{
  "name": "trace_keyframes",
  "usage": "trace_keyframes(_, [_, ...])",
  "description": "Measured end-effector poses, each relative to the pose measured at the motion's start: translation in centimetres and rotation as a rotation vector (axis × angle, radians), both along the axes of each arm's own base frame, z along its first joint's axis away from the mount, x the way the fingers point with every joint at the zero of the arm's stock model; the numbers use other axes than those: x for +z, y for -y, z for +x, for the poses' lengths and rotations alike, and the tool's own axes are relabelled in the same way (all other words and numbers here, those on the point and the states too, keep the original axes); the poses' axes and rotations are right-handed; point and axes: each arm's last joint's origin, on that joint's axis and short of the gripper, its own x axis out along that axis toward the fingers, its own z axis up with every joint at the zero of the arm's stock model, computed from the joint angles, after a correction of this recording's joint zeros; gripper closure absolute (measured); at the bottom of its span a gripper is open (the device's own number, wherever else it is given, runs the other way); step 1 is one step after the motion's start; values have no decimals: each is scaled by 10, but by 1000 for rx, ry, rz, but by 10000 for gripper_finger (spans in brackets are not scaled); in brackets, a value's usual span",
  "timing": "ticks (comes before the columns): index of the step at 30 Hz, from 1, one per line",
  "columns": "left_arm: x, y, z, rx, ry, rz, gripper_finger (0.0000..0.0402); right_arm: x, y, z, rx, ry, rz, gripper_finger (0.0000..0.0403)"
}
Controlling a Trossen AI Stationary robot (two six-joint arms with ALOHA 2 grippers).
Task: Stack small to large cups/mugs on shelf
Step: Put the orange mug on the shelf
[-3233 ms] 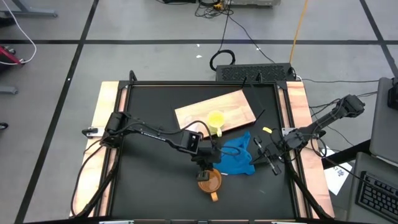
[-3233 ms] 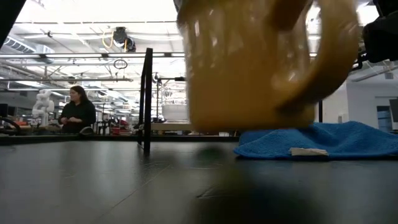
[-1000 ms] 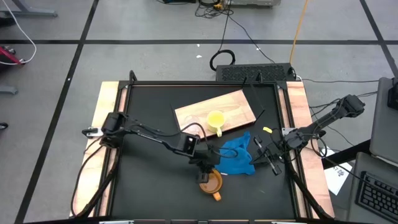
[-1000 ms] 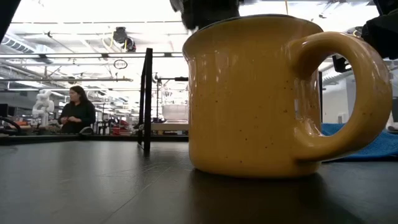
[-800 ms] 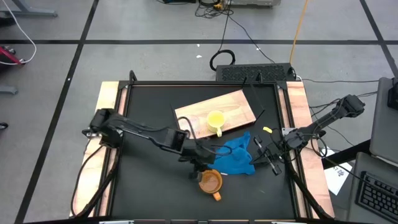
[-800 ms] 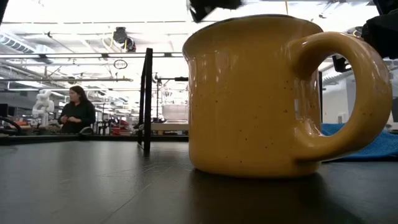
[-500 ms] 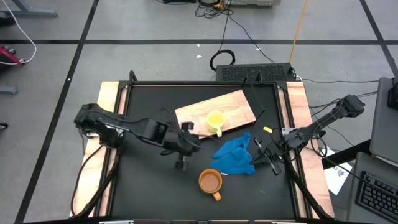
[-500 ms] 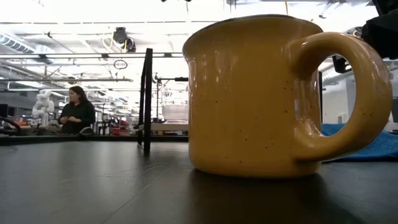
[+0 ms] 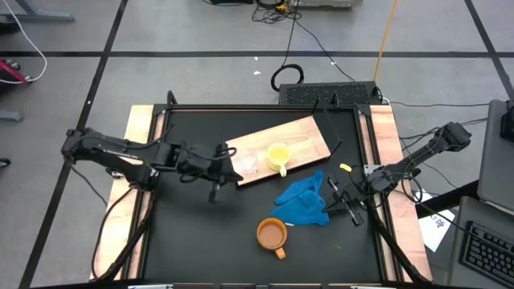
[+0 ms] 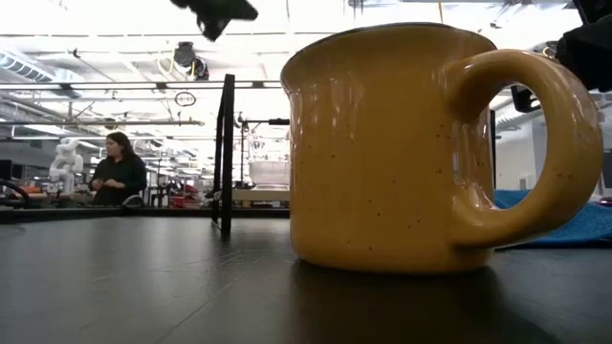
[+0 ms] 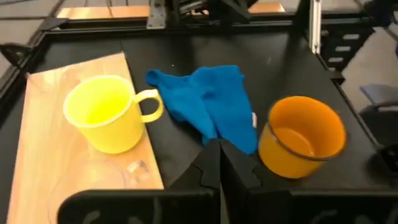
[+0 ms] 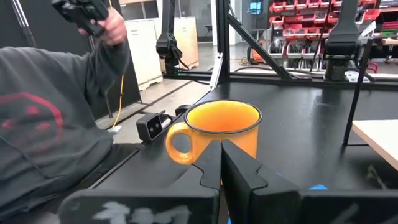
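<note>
**A:** Where is the left tool [image 9: 215, 195] sitting?

**B:** Over the black worktop [image 9: 193, 241], just off the near-left corner of the shelf [image 9: 301, 132]. Its fingers [image 11: 219, 163] are pressed together with nothing between them.

**A:** And the right tool [image 9: 351, 210]?

**B:** Parked at the right edge of the worktop, beside the blue cloth [image 9: 303, 202]. Its fingers [image 12: 217, 163] are closed too, and empty.

**A:** Where are the cups?

**B:** The yellow mug [image 9: 278, 156] stands upright on the shelf, near the board's front edge, its handle pointing toward the cloth. The clear glass cup [image 9: 246, 164] is also on the shelf, to the left of the yellow mug (it is hard to pick out against the wood, so I cannot tell whether the two touch).

**A:** The orange mug [image 9: 271, 235]?

**B:** Not on the shelf. It stands upright on the worktop toward the front, apart from the board, just in front of the cloth. Its handle points toward the front right. In the low view it fills most of the picture.

**A:** So nothing is nested?

**B:** All three stand separately. The cloth lies crumpled between the shelf and the orange mug.

**A:** Anyone around?

**B:** A person [image 10: 118, 168] sits far back in the room, and a grey sleeve [image 12: 50, 124] with a hand [image 12: 112, 25] shows in the right wrist view.
</note>
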Motion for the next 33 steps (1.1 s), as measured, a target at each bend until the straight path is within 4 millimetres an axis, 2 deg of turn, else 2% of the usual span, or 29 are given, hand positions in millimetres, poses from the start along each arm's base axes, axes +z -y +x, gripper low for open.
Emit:
trace_keyframes(3, [-23,-5,-11,18,60,-3,400,0,0,0,0,4,-8,403])
trace_keyframes(7, [-44,-7,-29,30,143,11,401,0,0,0,-1,9,-15,403])
trace_keyframes(15, [-67,-14,-77,98,355,-1,401,0,1,1,-41,21,-41,403])
trace_keyframes(22, [-103,-16,-92,127,377,-16,401,0,3,2,-82,30,-77,403])
trace_keyframes(26, [-118,-17,-98,127,393,0,401,-7,4,3,-85,-56,-153,403])
trace_keyframes(33, [-139,-18,-108,128,414,-1,401,32,-4,19,-86,-89,-188,403])
